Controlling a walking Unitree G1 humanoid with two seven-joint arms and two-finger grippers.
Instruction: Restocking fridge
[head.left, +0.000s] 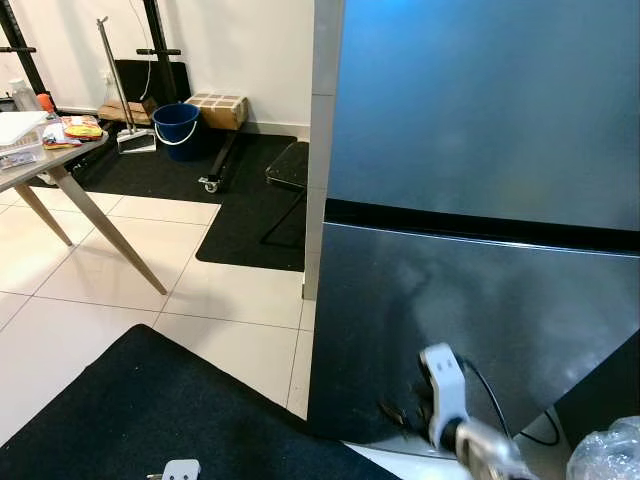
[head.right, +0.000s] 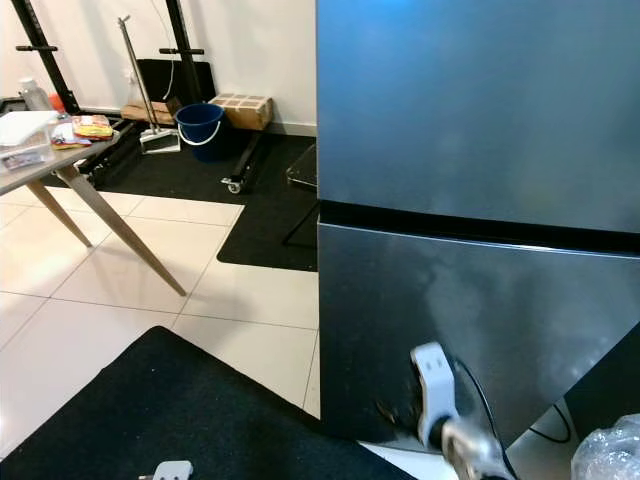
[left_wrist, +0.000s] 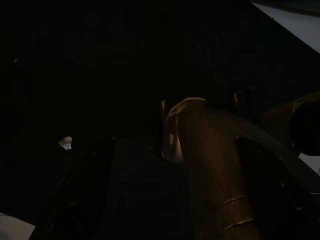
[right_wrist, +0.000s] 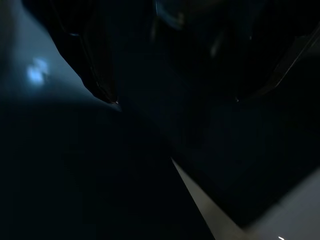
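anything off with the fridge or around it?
The lower fridge door looks shut, its bottom edge angled off the black mat. The right gripper is low at that door. The upper door looks shut. Nothing spilled or damaged.

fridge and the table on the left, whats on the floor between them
In the left eye view, bare white tile floor separates the fridge from the table, with black mat behind.
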